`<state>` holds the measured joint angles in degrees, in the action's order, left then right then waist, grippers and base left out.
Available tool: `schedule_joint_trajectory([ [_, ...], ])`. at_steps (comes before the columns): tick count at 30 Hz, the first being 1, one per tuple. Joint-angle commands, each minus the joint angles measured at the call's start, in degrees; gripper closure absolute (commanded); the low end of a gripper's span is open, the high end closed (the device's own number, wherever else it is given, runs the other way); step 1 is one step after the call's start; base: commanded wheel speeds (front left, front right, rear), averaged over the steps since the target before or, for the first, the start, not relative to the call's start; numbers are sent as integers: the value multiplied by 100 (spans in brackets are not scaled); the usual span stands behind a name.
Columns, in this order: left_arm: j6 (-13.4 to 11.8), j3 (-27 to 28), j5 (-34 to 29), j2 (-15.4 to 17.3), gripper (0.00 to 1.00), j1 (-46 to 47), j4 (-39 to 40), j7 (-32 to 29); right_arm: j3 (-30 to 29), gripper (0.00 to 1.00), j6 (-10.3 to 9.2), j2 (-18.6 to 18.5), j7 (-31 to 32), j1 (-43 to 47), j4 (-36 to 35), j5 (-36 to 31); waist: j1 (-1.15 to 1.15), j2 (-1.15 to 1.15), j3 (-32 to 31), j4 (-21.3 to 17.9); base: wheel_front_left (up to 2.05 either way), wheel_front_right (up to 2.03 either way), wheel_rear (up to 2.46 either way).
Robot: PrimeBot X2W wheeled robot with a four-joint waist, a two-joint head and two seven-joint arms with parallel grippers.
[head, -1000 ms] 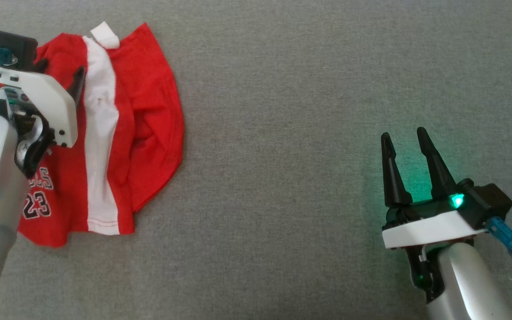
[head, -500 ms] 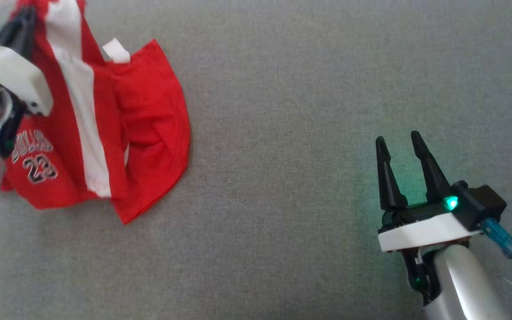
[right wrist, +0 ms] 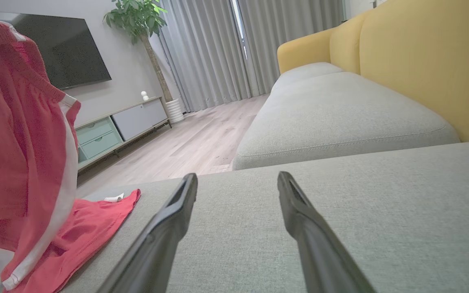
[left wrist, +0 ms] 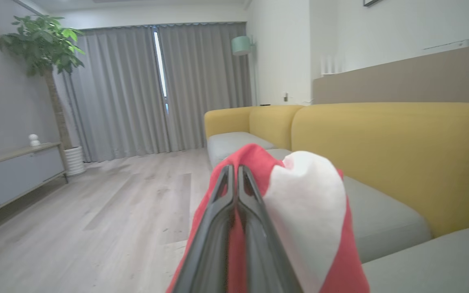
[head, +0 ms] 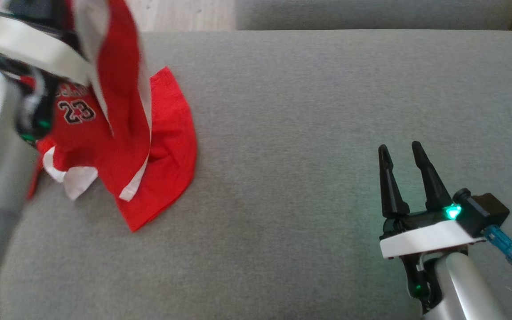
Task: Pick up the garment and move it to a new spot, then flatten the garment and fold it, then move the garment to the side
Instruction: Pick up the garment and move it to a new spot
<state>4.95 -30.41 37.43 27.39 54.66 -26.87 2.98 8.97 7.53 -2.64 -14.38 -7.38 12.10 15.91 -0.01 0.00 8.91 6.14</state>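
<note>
Between the fingers of the left end effector [left wrist: 234, 167], a fold of the red and white garment [head: 167, 133] is being clamped. The two dark fingers are being pressed together with red cloth caught between them. Below that end effector, the garment is being held up by one part, with a white stripe [right wrist: 66, 183] hanging down its length. Its lower part is hanging down over a separate red garment on the grey seat cushion [head: 305, 133]. A number 23 [head: 76, 111] is being shown on the red cloth just beside the left wrist.

Well off to the right of that end effector, the right end effector [head: 399, 149] is being held low over bare cushion, its fingers spread wide apart with nothing between them. From the right wrist view, the garment is being seen to the left of those fingers, well apart from them.

Beyond the left end effector, a second grey seat [left wrist: 234, 142] and a yellow sofa back [left wrist: 401, 142] are being shown, then a pale wooden floor [left wrist: 96, 211]. Farthest from it, grey curtains [left wrist: 136, 81], a potted plant [left wrist: 43, 40] and a low cabinet [left wrist: 18, 175] are being shown against the walls.
</note>
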Motion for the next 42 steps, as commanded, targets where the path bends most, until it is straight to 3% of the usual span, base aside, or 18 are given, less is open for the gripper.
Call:
schedule_joint_trajectory([
  [1,-84,223,43,120,100,44,447,-61,125,0,-4,-23,-62,-83,-188,64,1,0,-39,-109,0,0,0],
  [10,-609,-169,133,-607,100,-390,1843,-369,260,0,-4,-23,-62,-303,-356,297,1,0,69,-982,0,0,0],
  [20,-844,-486,141,-1805,100,92,1681,-118,551,0,-4,-23,-62,-691,-728,832,1,0,410,-2411,0,0,0],
  [24,-1003,-319,234,-2170,100,155,1414,413,488,0,-4,-23,-62,-699,-854,878,1,0,462,-2552,0,0,0],
  [28,-1063,-85,400,-2280,100,-150,1010,951,384,0,-4,-23,-62,-657,-926,836,1,0,501,-2481,0,0,0],
  [32,-980,170,500,-2189,100,-681,359,1133,274,0,-4,-23,-62,-625,-940,752,1,0,577,-2260,0,0,0],
  [33,-939,211,521,-2150,95,-806,167,1148,258,0,-4,-23,-62,-619,-935,727,1,0,600,-2192,0,0,0],
  [34,-923,233,500,-2093,0,-916,-46,1159,242,0,-4,-23,-62,-614,-927,703,1,0,619,-2120,0,0,0],
  [38,-932,252,191,-1849,0,-1182,-734,1192,224,0,-4,-23,-62,-602,-889,572,1,0,667,-1833,0,0,0],
  [42,-927,687,-151,-1773,0,-1425,-609,1199,178,0,-4,-23,-62,-571,-839,406,1,0,653,-1523,0,0,0],
])
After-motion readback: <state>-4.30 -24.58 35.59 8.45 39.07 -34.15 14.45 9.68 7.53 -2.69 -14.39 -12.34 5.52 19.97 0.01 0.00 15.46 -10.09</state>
